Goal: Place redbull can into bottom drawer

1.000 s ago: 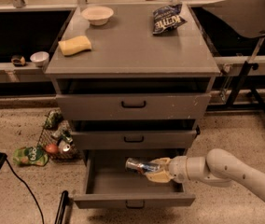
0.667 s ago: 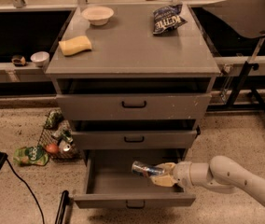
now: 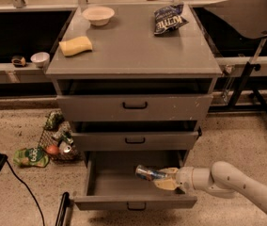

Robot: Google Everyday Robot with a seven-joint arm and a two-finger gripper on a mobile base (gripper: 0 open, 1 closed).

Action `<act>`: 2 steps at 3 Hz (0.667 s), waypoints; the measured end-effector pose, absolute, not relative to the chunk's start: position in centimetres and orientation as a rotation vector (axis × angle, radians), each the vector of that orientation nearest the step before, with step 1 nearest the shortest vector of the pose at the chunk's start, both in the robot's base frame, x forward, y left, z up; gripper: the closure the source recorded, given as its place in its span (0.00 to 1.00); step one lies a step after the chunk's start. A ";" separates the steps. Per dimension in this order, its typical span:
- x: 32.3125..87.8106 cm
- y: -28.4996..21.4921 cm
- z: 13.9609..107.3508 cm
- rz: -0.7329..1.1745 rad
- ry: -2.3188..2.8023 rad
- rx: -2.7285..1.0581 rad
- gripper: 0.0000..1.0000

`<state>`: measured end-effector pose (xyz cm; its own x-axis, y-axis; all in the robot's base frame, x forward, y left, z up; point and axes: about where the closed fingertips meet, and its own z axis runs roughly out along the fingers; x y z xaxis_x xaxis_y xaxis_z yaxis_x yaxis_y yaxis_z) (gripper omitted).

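the gripper (image 3: 164,178) reaches from the right into the open bottom drawer (image 3: 112,186), clamped on one end of the redbull can (image 3: 147,173), which lies sideways over the drawer's right half.

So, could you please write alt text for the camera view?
The gripper holds the redbull can, tilted, over the open bottom drawer of a grey cabinet. A chip bag, a white bowl and a yellow sponge lie on top.
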<state>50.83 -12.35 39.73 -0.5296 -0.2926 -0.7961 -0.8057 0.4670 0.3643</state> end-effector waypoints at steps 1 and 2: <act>52.6 -12.9 36.2 0.933 2.100 -0.898 1.00; 54.7 -14.1 32.0 0.887 2.151 -0.862 1.00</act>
